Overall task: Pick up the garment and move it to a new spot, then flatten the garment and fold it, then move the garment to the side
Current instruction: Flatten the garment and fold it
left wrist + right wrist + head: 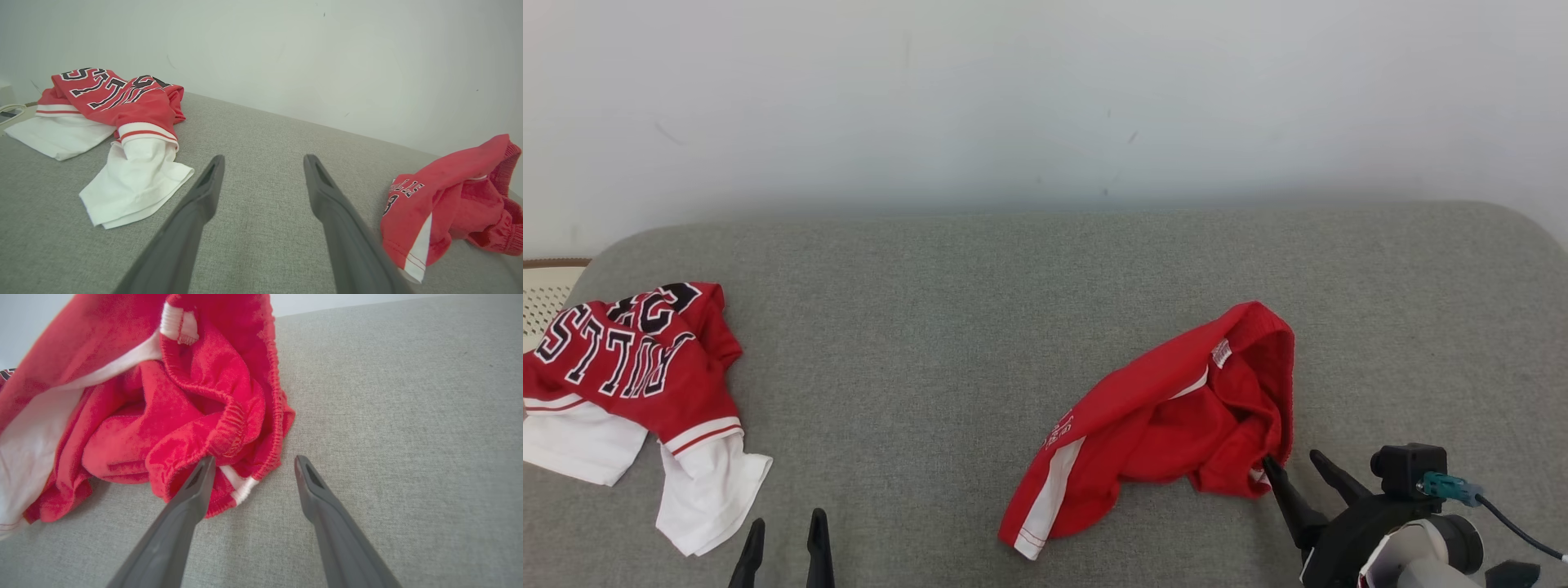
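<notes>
A crumpled red garment [1160,416], shorts with white side stripes and an elastic waistband, lies right of centre on the grey padded surface [980,327]. My right gripper [1290,459] is open at its near right edge. In the right wrist view the gripper [255,459] straddles a corner of the waistband [229,437], and its left finger [196,490] touches the fabric. My left gripper [787,518] is open and empty at the lower left, over bare surface. The left wrist view has that gripper [264,158] pointing between the shorts [445,192] and a jersey.
A second garment, a red and white jersey [629,359] with black lettering, lies bunched at the far left, seen too in the left wrist view [118,102]. A white wall [1045,98] rises behind the surface. A woven pale object [543,294] sits at the left edge.
</notes>
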